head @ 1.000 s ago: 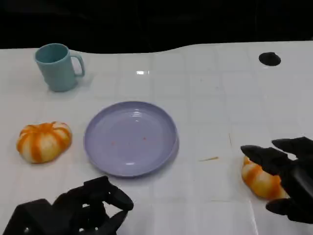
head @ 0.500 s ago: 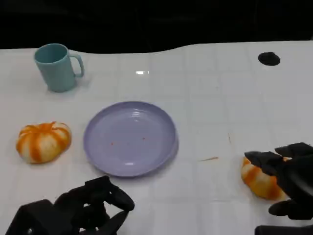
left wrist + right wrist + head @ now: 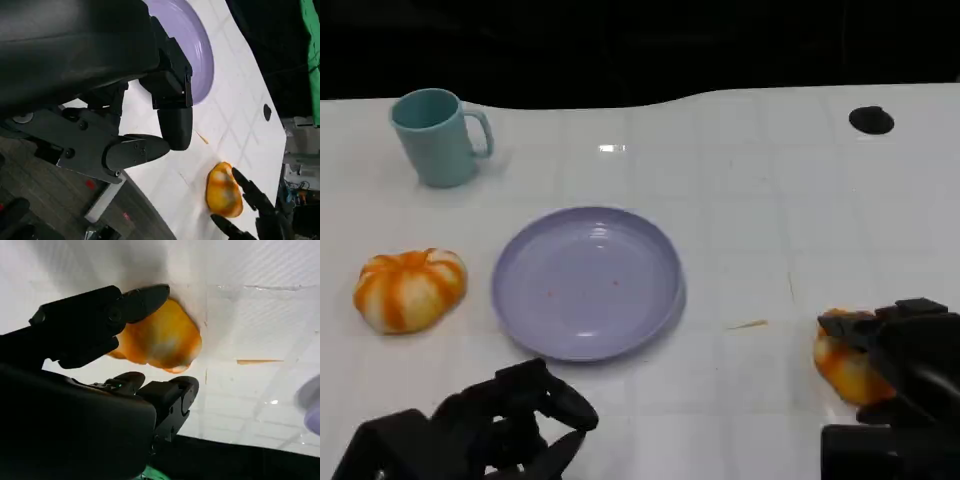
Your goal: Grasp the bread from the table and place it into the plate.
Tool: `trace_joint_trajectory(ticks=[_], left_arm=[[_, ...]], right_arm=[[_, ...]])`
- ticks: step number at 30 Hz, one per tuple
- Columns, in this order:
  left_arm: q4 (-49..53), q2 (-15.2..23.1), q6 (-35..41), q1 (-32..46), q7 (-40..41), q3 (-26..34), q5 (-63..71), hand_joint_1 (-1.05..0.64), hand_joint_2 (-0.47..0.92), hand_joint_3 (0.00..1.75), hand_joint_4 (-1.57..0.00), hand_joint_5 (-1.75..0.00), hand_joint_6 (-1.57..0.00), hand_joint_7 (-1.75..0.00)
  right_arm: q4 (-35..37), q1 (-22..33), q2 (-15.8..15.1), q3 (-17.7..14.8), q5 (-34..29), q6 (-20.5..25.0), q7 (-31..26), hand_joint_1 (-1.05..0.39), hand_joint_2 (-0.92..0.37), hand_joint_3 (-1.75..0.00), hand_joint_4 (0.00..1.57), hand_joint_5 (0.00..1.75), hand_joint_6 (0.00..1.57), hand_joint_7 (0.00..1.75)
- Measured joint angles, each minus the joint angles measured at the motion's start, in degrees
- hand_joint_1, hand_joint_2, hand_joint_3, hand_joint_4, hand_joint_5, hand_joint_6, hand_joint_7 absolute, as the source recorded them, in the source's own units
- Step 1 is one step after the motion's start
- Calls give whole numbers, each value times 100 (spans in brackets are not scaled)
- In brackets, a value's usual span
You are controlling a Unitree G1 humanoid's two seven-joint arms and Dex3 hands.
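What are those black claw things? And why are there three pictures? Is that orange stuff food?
The black things are a robot's hands. One picture comes from a camera on its head, looking down at the white table. The other two come from small cameras at its wrists, so they look tilted. On the table are a purple plate, a blue mug and two orange-striped breads. The right hand has its fingers around one bread, though I cannot tell if it grips it yet. The other bread lies beside the plate. The left hand holds nothing.
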Motion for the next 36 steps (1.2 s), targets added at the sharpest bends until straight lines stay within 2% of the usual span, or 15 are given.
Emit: trace_joint_trajectory(ticks=[7, 10, 12, 13, 14, 17, 18, 19, 20, 21, 24, 36], left_arm=[[-64, -9, 25, 13, 0, -9, 12, -28, 81, 65, -69, -175, -61, -132], [-86, -9, 30, 18, 0, -8, 12, -28, 81, 66, -70, -175, -61, -132], [-112, -9, 50, 18, 0, -7, 12, -28, 81, 66, -70, -175, -61, -131], [-130, -9, 76, 17, 0, -7, 11, -28, 81, 66, -70, -175, -61, -131], [-142, -10, 95, 16, 0, -7, 10, -28, 80, 66, -69, -175, -61, -131], [-182, -16, 173, 14, 1, -5, 10, -28, 81, 66, -69, -175, -61, -131], [-194, -20, 190, 10, 1, -4, 10, -28, 81, 66, -69, -175, -61, -131], [-203, -26, 193, 6, 1, -2, 9, -28, 81, 66, -69, -175, -61, -131], [-207, -32, 193, 1, 1, 1, 8, -27, 81, 66, -69, -175, -61, -131], [-208, -38, 193, 1, 1, 5, 8, -27, 81, 66, -69, -175, -61, -131], [-209, -48, 193, 1, 1, 19, 5, -27, 81, 66, -68, -175, -60, -132], [-247, -61, 206, 3, 1, 17, 11, -26, 80, 67, -68, -175, -60, -133]], right_arm=[[629, -361, 107, 230, 159, 149, -239, -49, -92, -4, 31, 23, 44, 1], [820, -455, 141, 260, 255, 148, -440, -47, -92, -5, 44, 24, 55, 4], [949, -496, 147, 269, 357, 52, -660, -42, -91, -3, 67, 33, 73, 9], [1043, -524, 160, 264, 431, -19, -824, -39, -89, -1, 72, 56, 84, 8], [1132, -533, 182, 240, 520, -106, -1041, -32, -88, -1, 81, 93, 100, 11], [1422, -553, 276, 121, 862, -556, -1928, -16, -90, -3, 90, 143, 124, 18], [1513, -579, 299, 109, 946, -713, -2155, -11, -77, -34, 94, 158, 127, 36], [1596, -598, 305, 105, 1039, -882, -2345, -8, -57, -76, 97, 166, 120, 62], [1680, -618, 305, 104, 1101, -1054, -2526, -7, -41, -106, 97, 171, 107, 99], [1753, -641, 305, 104, 1145, -1191, -2671, -7, -35, -117, 97, 173, 101, 114], [1850, -705, 304, 104, 1184, -1400, -2932, -6, -27, -129, 96, 174, 94, 129], [1906, -779, 300, 105, 1276, -1695, -3364, -4, -24, -134, 96, 175, 92, 132]])
